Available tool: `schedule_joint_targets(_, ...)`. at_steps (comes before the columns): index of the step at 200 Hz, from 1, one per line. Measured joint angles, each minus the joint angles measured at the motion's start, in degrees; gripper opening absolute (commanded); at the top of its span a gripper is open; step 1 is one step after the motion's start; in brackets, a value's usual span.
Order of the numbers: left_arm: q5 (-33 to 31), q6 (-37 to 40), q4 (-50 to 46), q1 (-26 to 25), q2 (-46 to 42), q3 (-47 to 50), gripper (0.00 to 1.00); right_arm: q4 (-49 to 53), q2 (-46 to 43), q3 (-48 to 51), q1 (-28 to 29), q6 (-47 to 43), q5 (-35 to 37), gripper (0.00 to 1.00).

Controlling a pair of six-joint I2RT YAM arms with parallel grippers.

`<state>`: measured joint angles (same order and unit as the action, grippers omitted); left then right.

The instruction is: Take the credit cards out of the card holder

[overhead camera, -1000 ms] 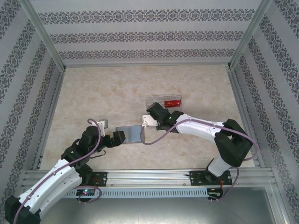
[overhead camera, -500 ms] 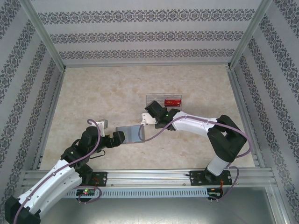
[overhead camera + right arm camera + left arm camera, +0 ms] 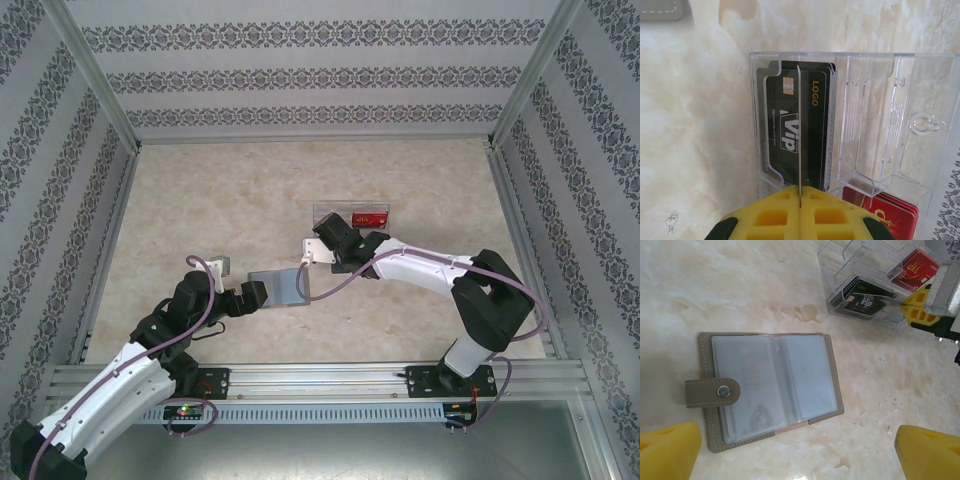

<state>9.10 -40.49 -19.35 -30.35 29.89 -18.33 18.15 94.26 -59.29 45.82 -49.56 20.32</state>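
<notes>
Top view, card holder (image 3: 285, 287): open on the table (image 3: 200, 200), near the centre, just right of the left claw (image 3: 262, 294).
Top view, right claw (image 3: 338, 230): at the near edge of the clear tray (image 3: 335, 212); a red card (image 3: 370, 217) lies in its right end.
Left wrist, left claw (image 3: 797, 457): spread wide, gripping nothing.
Left wrist, card holder (image 3: 770, 390): flat, clear sleeves up, snap tab (image 3: 712, 392) at left.
Left wrist, clear tray (image 3: 850, 260): black card (image 3: 862, 302) and red card (image 3: 915, 270) sit in separate slots.
Right wrist, right claw (image 3: 799, 205): pinched on a thin card (image 3: 799, 125) seen edge-on, over the black card (image 3: 785, 135).
Right wrist, red card (image 3: 885, 215): in the neighbouring slot of the clear tray (image 3: 880, 125).
</notes>
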Motion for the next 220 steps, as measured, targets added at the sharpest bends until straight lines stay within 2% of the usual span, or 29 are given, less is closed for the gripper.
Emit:
schedule_joint_targets(55, -0.2, 0.0, 0.0, 0.0, 0.0, 0.0, 1.0, 0.2, 3.9, -1.4, -1.0, 1.9, -0.2, 0.11)
schedule_joint_targets(80, -0.2, 0.0, 0.0, 0.0, 0.0, 0.0, 1.0, 0.2, 4.2, -1.6, -1.5, 2.8, -0.2, 0.36)
schedule_joint_targets(84, -0.2, 0.0, 0.0, 0.0, 0.0, 0.0, 1.0, 0.0, 4.2, -1.6, -1.5, 2.8, -0.1, 0.37)
schedule_joint_targets(174, -0.2, 0.0, 0.0, 0.0, 0.0, 0.1, 1.0, -4.2, 8.2, -4.8, -3.5, 4.1, 7.8, 0.36)
schedule_joint_targets(220, -0.4, 0.0, 0.0, 0.0, 0.0, 0.1, 1.0, -5.0, 5.8, -3.8, -3.3, 7.0, 8.4, 0.37)
